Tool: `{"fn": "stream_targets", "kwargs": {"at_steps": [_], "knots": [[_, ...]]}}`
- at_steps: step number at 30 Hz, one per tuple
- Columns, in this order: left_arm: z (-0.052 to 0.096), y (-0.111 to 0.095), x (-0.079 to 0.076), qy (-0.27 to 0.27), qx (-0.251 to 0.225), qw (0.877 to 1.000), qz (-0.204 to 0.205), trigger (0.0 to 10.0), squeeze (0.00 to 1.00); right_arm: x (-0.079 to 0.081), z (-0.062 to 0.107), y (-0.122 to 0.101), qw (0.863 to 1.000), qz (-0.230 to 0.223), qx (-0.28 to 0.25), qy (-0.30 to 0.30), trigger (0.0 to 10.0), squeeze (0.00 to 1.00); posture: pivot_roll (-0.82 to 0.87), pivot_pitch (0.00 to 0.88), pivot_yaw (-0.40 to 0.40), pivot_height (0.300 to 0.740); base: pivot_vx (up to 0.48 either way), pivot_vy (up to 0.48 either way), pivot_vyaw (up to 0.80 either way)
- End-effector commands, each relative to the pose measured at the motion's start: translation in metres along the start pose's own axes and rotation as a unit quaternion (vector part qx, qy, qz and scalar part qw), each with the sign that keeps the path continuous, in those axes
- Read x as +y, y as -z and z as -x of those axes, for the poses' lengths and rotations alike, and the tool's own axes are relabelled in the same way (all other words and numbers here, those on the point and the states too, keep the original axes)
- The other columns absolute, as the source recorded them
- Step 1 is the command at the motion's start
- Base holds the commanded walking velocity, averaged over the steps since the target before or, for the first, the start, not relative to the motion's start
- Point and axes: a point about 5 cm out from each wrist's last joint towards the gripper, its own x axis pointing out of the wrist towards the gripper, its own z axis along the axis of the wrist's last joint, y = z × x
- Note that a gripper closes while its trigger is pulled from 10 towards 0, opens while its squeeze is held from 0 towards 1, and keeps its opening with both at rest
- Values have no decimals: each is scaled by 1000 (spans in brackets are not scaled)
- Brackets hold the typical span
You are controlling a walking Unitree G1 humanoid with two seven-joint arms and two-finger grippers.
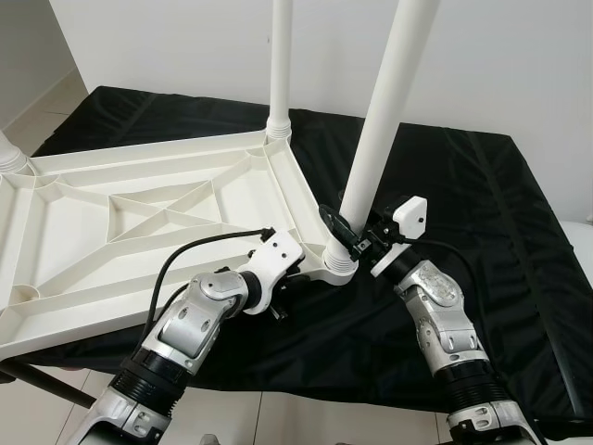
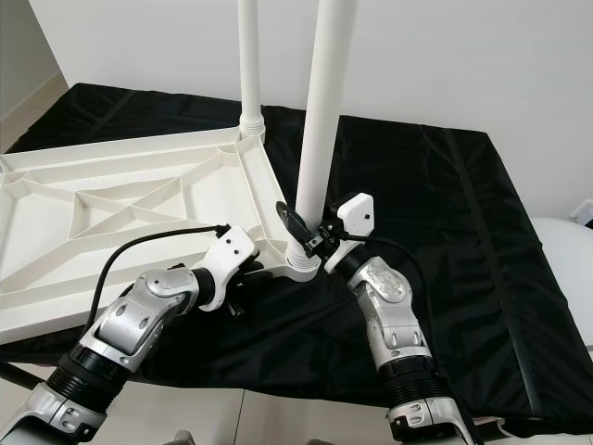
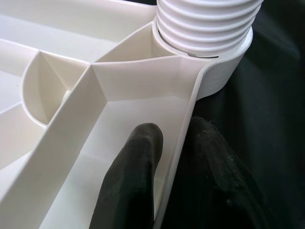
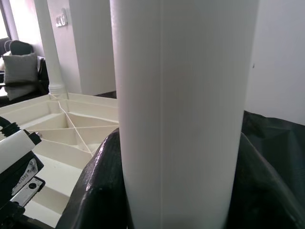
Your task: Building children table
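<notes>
- The tabletop [image 1: 139, 222] lies upside down on the cloth [image 1: 463, 195], to the left.
- One leg [image 1: 384, 120] stands at its near right corner, another leg [image 1: 280, 65] behind it.

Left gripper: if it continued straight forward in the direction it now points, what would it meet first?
Probably the corner socket holding the ribbed foot of the table leg. The left gripper pinches the tabletop rim, which runs straight to that socket; exact depth is unclear.
</notes>
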Motion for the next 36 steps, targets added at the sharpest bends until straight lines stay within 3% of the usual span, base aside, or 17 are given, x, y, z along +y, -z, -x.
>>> {"fn": "stream_targets", "kwargs": {"at_steps": [1, 10, 14, 19, 27, 30, 36], "knots": [[1, 1, -6, 25, 0, 1000, 1, 10000, 0, -6, 28, 34, 996, -29, 87, 24, 10000, 0, 51, 39, -46, 740, 0, 0, 0], [1, 0, -7, 27, 0, 1000, 0, 10000, 0, -9, 39, 44, 993, -38, 90, 61, 10000, 0, 46, 36, -40, 740, 0, 0, 0], [2, 0, -7, 29, 0, 1000, -1, 10000, 0, -17, 45, 52, 988, -46, 102, 105, 10000, 0, 44, 33, -34, 740, 0, 0, 0], [1, -1, -8, 32, 0, 999, -2, 10000, 0, -24, 42, 57, 985, -52, 113, 124, 10000, 0, 41, 28, -29, 740, 0, 0, 0], [0, -1, -10, 36, 0, 999, -3, 10000, 0, -25, 32, 59, 985, -49, 138, 94, 10000, 0, 42, 24, -28, 740, 0, 0, 0], [0, -2, -11, 36, -2, 999, -2, 10000, 0, -22, 23, 56, 988, -47, 140, 46, 10000, 0, 48, 29, -38, 740, 0, 0, 0], [1, -2, -10, 31, -3, 1000, 1, 10000, 0, -17, 25, 60, 988, -44, 142, 38, 10000, 0, 52, 34, -42, 740, 0, 0, 0]]}}
